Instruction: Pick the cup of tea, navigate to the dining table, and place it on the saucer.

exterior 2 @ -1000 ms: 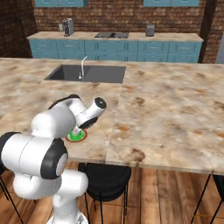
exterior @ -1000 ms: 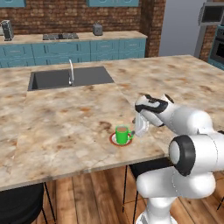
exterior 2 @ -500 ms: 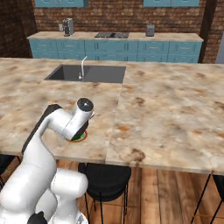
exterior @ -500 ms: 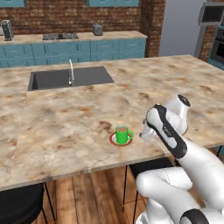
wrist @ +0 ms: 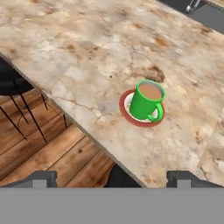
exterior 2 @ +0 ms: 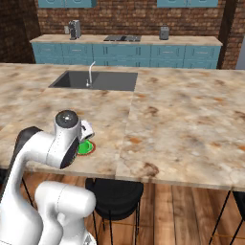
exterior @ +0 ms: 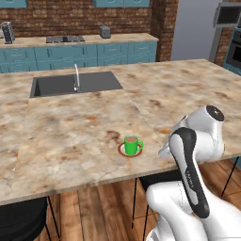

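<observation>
Cup sits upright on the saucer, near the surface front edge, so you're basically done. Your claw is spread wide, empty, pulled back off the edge with the cup ahead of it. A second ago it hovered right beside the cup.

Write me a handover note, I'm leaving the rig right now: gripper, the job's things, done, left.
Gripper: open, empty, held back from the mug.
Small bright green mug of tea: upright on the small white saucer with the reddish-brown rim, near the front edge of the marbled stone island table.
Done: cup placed on saucer.
Left: nothing but clearing the arm away.
</observation>
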